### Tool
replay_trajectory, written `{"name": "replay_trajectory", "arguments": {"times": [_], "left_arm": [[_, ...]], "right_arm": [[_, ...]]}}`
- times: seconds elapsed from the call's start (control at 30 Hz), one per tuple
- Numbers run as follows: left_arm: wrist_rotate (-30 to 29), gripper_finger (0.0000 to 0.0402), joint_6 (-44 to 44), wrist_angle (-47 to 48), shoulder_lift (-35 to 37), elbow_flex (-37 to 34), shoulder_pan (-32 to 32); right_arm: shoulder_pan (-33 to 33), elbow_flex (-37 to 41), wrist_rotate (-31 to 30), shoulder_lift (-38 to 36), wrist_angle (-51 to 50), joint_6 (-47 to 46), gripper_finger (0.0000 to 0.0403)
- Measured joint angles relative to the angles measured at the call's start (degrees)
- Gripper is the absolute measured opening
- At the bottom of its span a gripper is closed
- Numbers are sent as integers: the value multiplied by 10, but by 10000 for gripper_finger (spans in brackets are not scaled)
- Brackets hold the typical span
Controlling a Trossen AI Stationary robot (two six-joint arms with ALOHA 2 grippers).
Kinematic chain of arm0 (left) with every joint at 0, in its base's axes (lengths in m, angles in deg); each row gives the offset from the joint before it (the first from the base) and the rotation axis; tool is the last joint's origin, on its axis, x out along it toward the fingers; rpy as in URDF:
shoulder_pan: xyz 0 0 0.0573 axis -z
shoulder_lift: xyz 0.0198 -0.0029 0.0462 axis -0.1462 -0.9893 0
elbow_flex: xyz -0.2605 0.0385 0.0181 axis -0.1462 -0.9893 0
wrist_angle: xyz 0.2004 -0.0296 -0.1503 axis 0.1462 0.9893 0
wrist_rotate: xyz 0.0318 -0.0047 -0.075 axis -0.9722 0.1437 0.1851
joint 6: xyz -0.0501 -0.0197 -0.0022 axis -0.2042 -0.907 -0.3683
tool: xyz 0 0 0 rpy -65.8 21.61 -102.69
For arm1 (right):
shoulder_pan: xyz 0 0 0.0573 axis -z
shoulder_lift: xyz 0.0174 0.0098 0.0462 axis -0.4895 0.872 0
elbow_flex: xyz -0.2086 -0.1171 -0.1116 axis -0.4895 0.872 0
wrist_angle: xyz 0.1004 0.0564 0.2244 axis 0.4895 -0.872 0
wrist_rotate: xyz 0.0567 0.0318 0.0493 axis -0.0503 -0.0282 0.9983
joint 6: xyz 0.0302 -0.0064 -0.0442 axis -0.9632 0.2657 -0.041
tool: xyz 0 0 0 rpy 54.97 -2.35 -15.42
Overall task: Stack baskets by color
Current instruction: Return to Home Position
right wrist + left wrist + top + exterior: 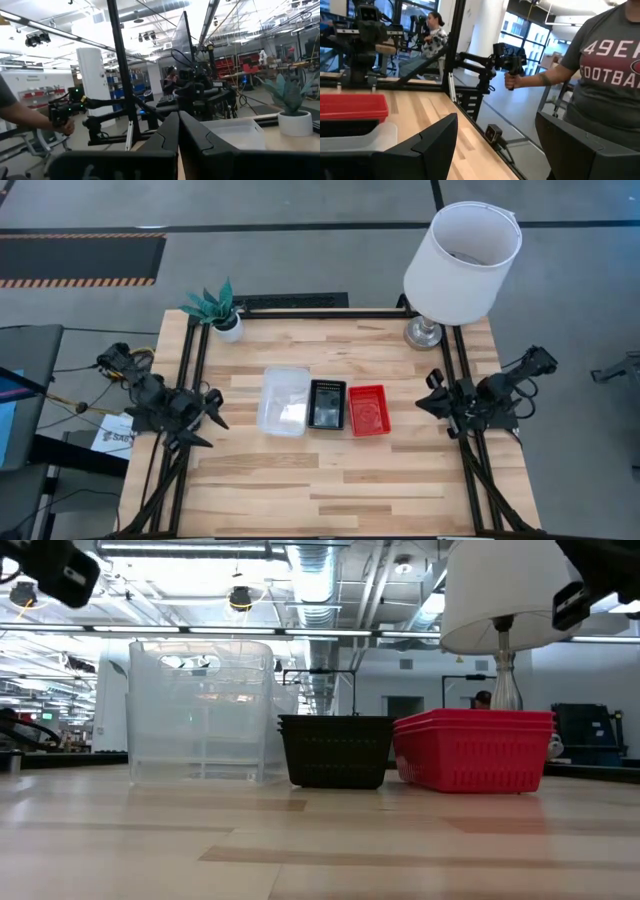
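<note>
Three stacks of baskets stand side by side mid-table, bottoms on the wood: a clear stack point(283, 400) point(200, 715), a black stack point(327, 404) point(335, 750) and a red stack point(369, 410) point(475, 748). My left gripper point(214, 416) point(497, 155) hovers open at the table's left edge, well left of the clear stack, with nothing between its fingers. My right gripper point(429, 401) point(177, 135) is shut and empty at the right edge, right of the red stack. The left wrist view shows the red stack point(352, 107) and the clear stack point(355, 137).
A white lamp point(462, 250) stands on the far right corner and a small potted plant point(218, 310) on the far left corner. A person point(605, 75) stands at the near side of the table holding a handle. Bare wood lies between the stacks and the near edge point(330, 510).
</note>
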Motion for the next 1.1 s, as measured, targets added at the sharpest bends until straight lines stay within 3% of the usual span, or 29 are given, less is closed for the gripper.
{"name": "replay_trajectory", "arguments": {"times": [0.27, 0.63, 0.8, 0.97, 1.1], "left_arm": [[3, 258, -10, -113, 0, -98, 0], [7, 258, 36, -105, 0, -99, -18], [23, 258, 61, -84, 0, -99, -74], [36, 258, 107, -79, 0, -99, -160], [62, 258, 113, -73, 0, -99, -226]], "right_arm": [[0, 0, 0, 0, -18, 1, 27], [25, 1, -19, 0, -59, 35, 29], [77, 1, -16, 0, -72, 49, 29], [128, 1, 36, 0, -77, 57, 29], [161, 2, 39, 0, -86, 59, 30]]}}
